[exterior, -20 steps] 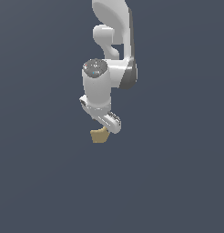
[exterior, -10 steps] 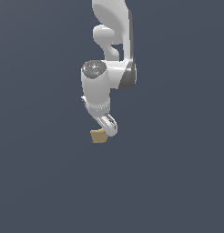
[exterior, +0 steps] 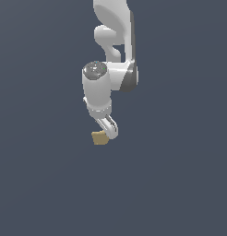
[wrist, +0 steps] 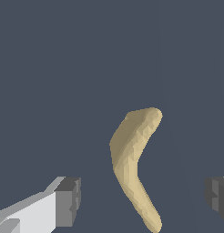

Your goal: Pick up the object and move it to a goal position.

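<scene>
The tan-yellow object is a curved, banana-like shape, lying between the claw's spread fingers, touching neither.

No readable text, labels, brands, numbers or signs are showing in either view; every visible surface is appearing plain and unmarked.

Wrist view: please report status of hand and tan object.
Hand open, fingers wide apart. Tan object curved, lying between the fingers, not gripped. Nothing else in view, nothing in the way.
</scene>
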You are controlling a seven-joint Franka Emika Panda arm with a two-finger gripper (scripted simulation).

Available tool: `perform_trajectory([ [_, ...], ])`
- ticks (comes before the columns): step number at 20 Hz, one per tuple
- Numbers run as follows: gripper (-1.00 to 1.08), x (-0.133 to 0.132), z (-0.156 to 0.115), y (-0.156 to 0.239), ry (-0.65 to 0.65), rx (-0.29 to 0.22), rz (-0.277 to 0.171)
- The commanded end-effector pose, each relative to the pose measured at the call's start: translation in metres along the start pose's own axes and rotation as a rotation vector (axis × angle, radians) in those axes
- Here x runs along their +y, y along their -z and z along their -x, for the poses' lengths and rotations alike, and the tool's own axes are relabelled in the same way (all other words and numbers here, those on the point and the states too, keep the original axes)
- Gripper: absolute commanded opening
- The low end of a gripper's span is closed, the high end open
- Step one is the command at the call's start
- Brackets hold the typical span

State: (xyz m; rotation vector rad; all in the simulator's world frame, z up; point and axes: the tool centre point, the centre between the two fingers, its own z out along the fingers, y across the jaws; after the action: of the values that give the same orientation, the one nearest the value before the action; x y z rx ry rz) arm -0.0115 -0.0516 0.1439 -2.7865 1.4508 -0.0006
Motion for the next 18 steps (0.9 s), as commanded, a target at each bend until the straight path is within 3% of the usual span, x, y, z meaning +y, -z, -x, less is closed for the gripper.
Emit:
perform_trajectory([
  [1,1.00,0.000,0.000,-0.005,-0.001,0.000,0.001],
  [14,1.00,0.000,0.000,-0.049,-0.005,0.000,0.001],
  [15,-1.00,0.000,0.000,-0.049,-0.005,0.000,0.001],
  [18,-1.00,0.000,0.000,-0.049,-0.005,0.000,0.001],
])
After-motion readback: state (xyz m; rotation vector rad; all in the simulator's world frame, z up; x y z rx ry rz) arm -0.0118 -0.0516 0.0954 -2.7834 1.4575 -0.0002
